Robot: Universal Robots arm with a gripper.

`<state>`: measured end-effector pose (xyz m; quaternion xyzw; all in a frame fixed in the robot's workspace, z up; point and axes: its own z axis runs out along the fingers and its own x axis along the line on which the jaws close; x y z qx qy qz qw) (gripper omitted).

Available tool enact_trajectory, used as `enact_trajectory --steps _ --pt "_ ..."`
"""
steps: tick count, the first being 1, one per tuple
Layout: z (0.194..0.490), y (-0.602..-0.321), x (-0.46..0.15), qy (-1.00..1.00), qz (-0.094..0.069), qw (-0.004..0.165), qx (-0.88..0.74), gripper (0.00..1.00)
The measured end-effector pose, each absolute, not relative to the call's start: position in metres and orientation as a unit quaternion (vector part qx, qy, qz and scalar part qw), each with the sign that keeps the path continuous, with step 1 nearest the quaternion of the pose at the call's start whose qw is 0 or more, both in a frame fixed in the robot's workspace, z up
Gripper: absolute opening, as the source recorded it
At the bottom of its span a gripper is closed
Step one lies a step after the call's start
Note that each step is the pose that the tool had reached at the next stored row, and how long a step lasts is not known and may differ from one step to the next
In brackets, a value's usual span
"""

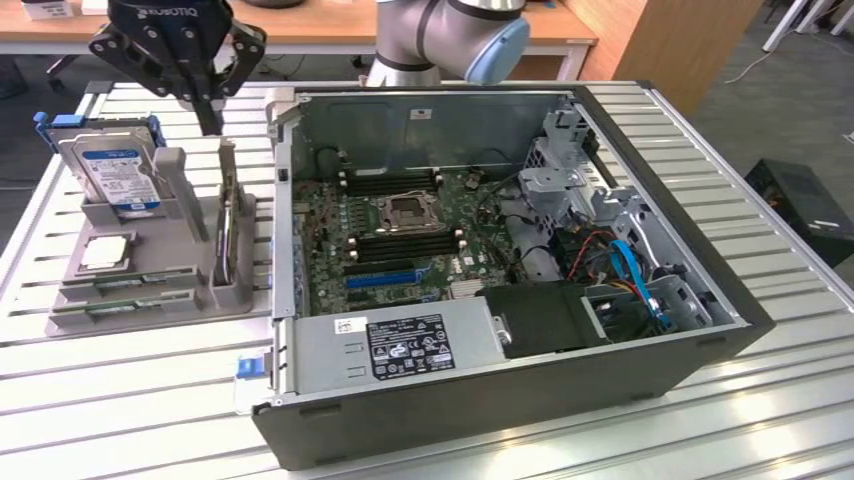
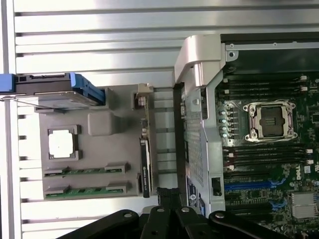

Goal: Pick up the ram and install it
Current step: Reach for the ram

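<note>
1. At the exterior view's left we find one grey plastic holder tray [image 1: 74,320] on the slatted metal table [image 1: 134,400]. It carries one upright silver hard drive with a blue label [image 1: 118,172], one square silver CPU chip [image 1: 107,252] and two thin green ram sticks [image 1: 127,287]. The sticks stand on edge, side by side, in the slots at the tray's end nearest the camera, untouched.
2. The black gripper [image 1: 210,122] hangs above the tray's right edge, just beside the upright card and well apart from the ram sticks. Its jaws are clenched together with nothing between them.
3. The wrist view, looking straight down, gives us both ram sticks [image 2: 82,172] at full length, each seated between grey end clips, with the CPU chip [image 2: 62,144] near them.
4. Toward the exterior view's right stands one open dark grey computer case [image 1: 534,400]. Inside we count one green motherboard [image 1: 320,215], one metal CPU socket [image 1: 407,210] and one long blue slot [image 1: 387,275].
5. The exterior view adds one silver power supply with a black label [image 1: 400,345] and a bundle of blue cables [image 1: 627,270].
</note>
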<state>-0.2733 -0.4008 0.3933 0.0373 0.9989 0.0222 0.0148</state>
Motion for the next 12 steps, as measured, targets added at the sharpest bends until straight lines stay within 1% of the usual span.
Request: enact_trajectory --steps 12 --pt "0.393 -0.402 -0.298 0.999 0.022 0.015 0.037 0.11"
